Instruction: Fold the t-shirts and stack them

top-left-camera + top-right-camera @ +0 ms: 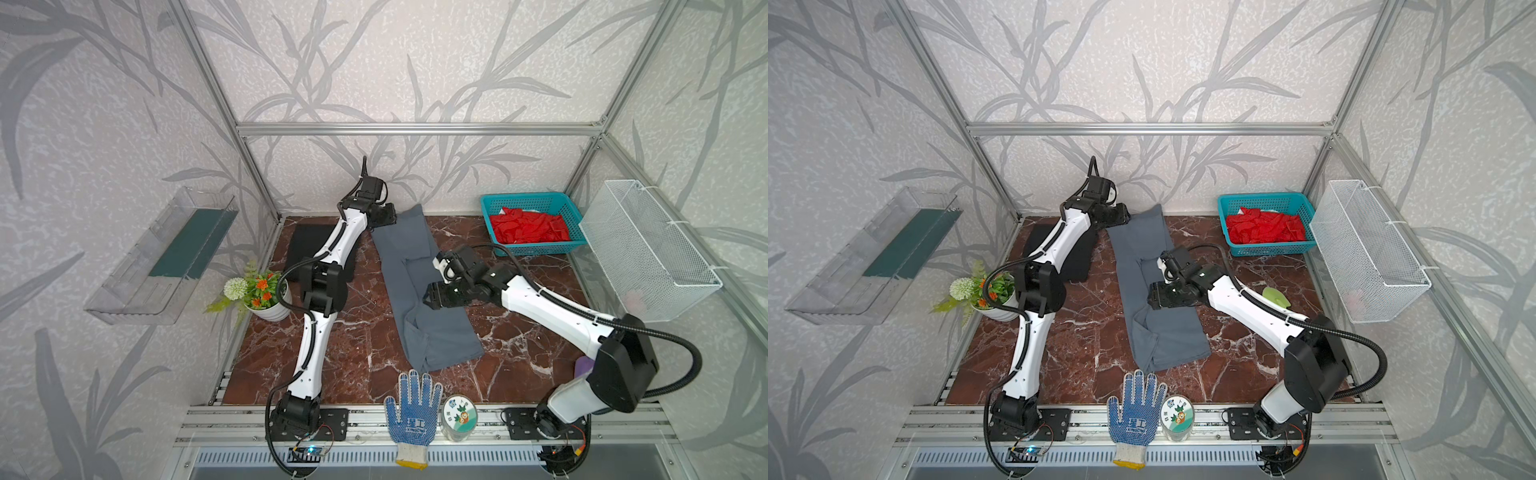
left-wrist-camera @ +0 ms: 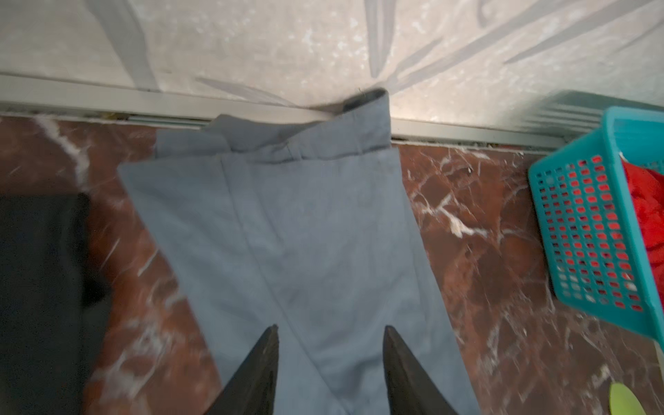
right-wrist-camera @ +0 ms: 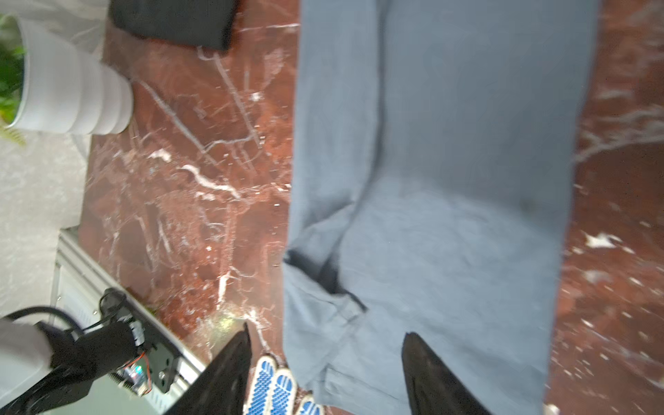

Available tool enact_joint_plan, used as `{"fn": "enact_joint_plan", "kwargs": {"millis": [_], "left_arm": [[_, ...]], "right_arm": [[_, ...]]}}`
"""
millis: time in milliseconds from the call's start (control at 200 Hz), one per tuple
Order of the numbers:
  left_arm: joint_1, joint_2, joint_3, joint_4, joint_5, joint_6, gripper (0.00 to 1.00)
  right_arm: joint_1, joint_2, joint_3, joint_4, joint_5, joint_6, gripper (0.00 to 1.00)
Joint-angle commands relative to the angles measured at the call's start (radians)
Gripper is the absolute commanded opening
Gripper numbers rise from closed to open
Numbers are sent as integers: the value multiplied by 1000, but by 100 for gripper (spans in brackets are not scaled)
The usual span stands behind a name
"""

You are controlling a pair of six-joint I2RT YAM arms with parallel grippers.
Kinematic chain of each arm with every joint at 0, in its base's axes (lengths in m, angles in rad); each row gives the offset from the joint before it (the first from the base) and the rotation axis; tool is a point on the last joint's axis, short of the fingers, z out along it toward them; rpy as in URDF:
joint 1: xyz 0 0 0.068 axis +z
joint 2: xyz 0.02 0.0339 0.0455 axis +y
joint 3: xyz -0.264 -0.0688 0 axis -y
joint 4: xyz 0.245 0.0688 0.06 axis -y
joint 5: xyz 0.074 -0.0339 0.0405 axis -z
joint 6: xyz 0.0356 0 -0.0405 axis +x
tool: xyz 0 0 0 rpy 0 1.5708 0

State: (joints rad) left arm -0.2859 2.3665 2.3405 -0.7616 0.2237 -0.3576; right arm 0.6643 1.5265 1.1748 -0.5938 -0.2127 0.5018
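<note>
Looking over the table, I judge the biggest risk to be at the far end of the grey shirt (image 1: 440, 336). It lies in the middle as 1 long strip folded lengthwise, and its far edge rides up against the back wall. If I close the left gripper (image 2: 330, 328) there and catch only the top layer, the lengthwise fold will probably peel open when I lift. The cloth bunched at the wall could also drag and leave the next fold crooked.

A loose flap sticks out on the near left side of the strip. Any pull toward me may swing it wider. The near hem also lies just beside the glove (image 1: 411, 411), so a low grab by the right gripper (image 3: 327, 330) could snag the glove too.

The black shirt (image 1: 303, 249) sits folded at the far left, under my left arm. A careless sweep of that arm could rumple it before the grey one is stacked on it.

In the left wrist view, the left gripper's jaws are spread over the far part of the grey strip and pinch nothing. In the right wrist view, the right gripper hangs over the middle of the strip with its jaws wide apart and empty. Neither fingertip brushes the cloth.
</note>
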Motion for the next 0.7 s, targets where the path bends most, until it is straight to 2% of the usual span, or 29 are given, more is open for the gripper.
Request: {"fn": "enact_joint_plan", "kwargs": {"millis": [0,110,260,365,430,545,695], "left_arm": [[-67,-195,-314,-38,-113,-48,47],[-108,-418,-708,96,-139,-143,47],[-139,-662,-1124,246,-17,-257,47],[-179,-793,-1301,269,28,-297,47],[-196,-877,-1396,295,67,-328,48],[-214,-1013,-1527,301,66,-386,48],[-224,-1133,-1644,334,85,-444,48]], "right_arm": [[-3,10,-110,-15,-12,-44,66],[3,24,-173,96,-101,-91,63],[14,74,-183,162,-158,-123,57],[31,109,-178,204,-164,-126,49],[39,147,-162,218,-173,-125,49],[64,232,-125,212,-173,-124,48],[91,280,-123,214,-149,-113,47]]}}
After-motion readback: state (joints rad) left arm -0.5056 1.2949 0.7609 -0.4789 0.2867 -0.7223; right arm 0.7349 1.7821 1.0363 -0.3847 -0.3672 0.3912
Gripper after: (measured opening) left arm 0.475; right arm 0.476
